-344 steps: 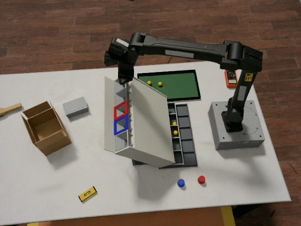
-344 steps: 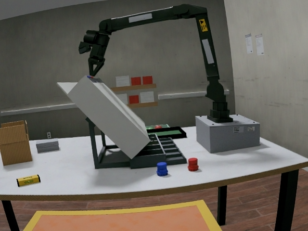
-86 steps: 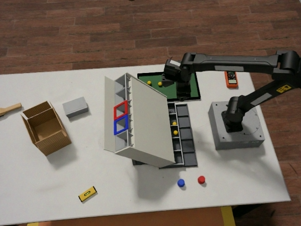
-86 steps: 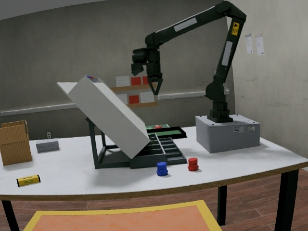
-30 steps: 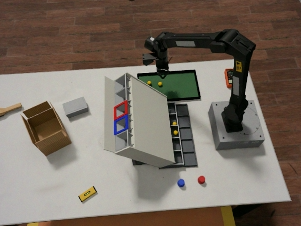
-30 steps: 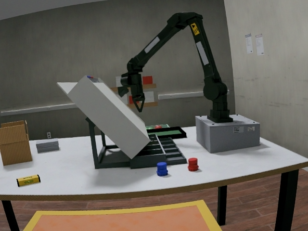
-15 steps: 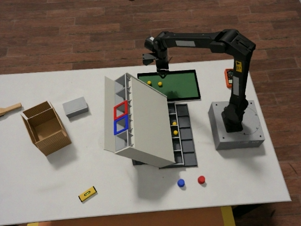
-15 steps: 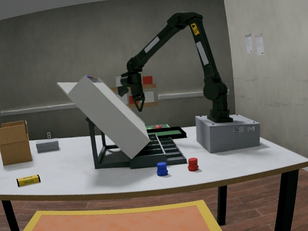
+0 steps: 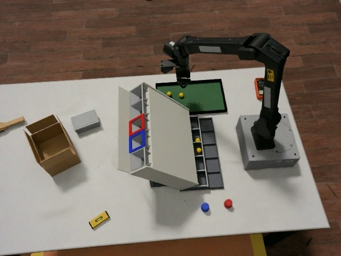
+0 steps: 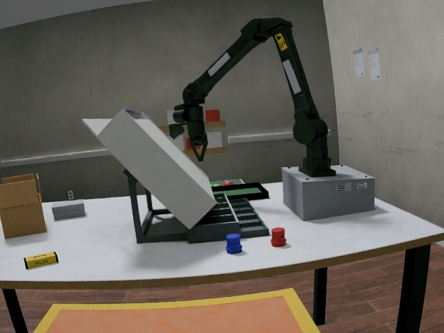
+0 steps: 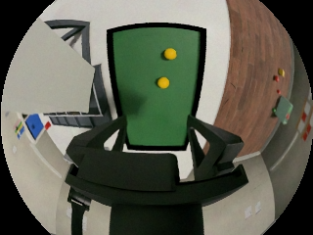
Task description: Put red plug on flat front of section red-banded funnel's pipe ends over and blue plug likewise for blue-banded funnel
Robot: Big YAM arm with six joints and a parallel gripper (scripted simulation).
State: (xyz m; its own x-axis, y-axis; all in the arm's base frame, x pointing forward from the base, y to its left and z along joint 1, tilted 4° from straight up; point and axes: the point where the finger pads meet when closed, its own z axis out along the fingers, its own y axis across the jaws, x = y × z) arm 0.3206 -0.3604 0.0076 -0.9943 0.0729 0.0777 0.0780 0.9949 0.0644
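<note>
My gripper (image 9: 183, 81) is open and empty, high above the far left part of the green marble tray (image 9: 192, 95); it also shows in the side view (image 10: 200, 155) and the wrist view (image 11: 158, 132). Two yellow marbles (image 9: 168, 94) (image 9: 180, 95) lie in the tray, seen from the wrist too (image 11: 170, 54) (image 11: 163, 82). The white cover (image 9: 169, 137) slopes from the funnels down to the grey sections (image 9: 205, 152). The red-banded funnel (image 9: 136, 124) sits next to the blue-banded funnel (image 9: 136, 141). Two marbles (image 9: 197, 139) (image 9: 199, 150) rest in two middle sections. The red plug (image 9: 228, 203) and blue plug (image 9: 204, 207) stand on the table in front.
An open cardboard box (image 9: 50, 144) and a grey block (image 9: 84, 120) are at the left. A yellow level (image 9: 99, 219) lies near the front edge. An orange meter (image 9: 258, 88) lies behind the arm's base (image 9: 267, 142). A wooden piece (image 9: 10, 122) is at the far left edge.
</note>
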